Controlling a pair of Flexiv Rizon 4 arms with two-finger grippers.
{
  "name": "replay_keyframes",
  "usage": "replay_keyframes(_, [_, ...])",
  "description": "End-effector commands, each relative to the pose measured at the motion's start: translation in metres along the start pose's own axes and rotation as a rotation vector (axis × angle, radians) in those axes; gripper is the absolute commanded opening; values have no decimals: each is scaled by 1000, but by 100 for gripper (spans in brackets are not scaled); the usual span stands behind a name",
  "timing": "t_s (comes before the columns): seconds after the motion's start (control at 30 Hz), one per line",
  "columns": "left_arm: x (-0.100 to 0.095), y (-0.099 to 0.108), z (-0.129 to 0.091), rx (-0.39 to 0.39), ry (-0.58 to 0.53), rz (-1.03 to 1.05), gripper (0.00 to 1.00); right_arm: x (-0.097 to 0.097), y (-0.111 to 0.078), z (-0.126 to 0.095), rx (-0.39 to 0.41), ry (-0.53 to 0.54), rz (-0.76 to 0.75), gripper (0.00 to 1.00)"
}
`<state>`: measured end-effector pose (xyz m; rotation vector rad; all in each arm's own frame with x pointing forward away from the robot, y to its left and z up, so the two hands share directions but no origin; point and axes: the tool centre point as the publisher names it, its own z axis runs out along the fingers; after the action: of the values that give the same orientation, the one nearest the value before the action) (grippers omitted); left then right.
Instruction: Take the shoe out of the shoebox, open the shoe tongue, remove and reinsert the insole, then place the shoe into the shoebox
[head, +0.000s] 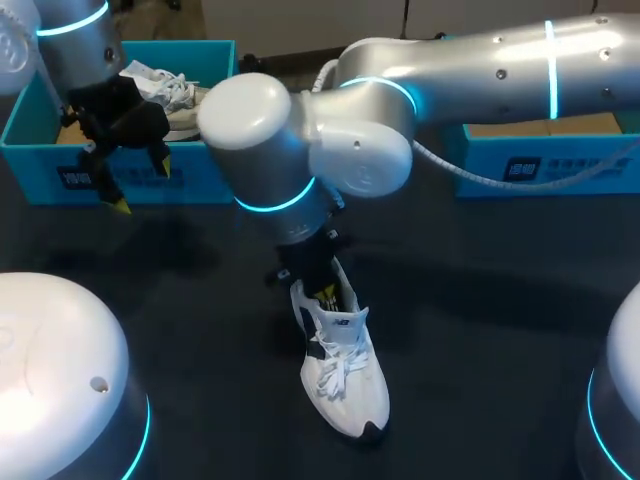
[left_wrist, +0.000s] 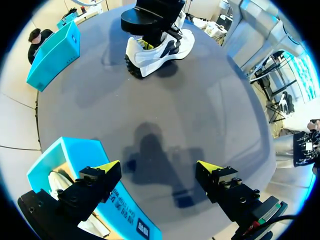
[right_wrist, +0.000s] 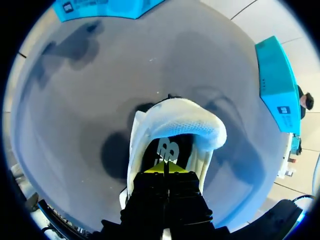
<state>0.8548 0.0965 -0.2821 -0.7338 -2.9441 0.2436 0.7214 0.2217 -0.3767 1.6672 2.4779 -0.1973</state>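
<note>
A white shoe with white laces stands on the black table near the middle, toe toward the front. My right arm reaches across from the right, and its gripper is down in the shoe's opening. In the right wrist view its gripper is shut, the yellow tips together over the black insole inside the shoe. My left gripper hangs open and empty over the front wall of the left shoebox. The left wrist view shows this gripper far from the shoe.
The left blue shoebox holds another pale shoe. A second blue shoebox stands at the back right, seen also as a blue box beside the shoe. Dark table surface lies around the shoe.
</note>
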Motion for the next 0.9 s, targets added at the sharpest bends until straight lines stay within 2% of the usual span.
replay_keyframes(0.03, [1, 0, 0, -1, -1, 1, 100, -4, 3, 23, 21, 90, -5, 0])
replay_keyframes(0.17, [1, 0, 0, -1, -1, 1, 100, -3, 3, 37, 38, 148, -1, 0])
replay_keyframes(0.27, [1, 0, 0, -1, -1, 1, 100, -2, 2, 40, 47, 167, 6, 0])
replay_keyframes(0.6, [1, 0, 0, -1, -1, 1, 100, 0, -13, -13, 49, 165, -23, 0])
replay_keyframes(0.77, [1, 0, 0, -1, -1, 1, 100, -7, -19, -20, 99, 185, -80, 0])
replay_keyframes(0.9, [1, 0, 0, -1, -1, 1, 100, -13, -23, -17, 103, 228, -109, 0])
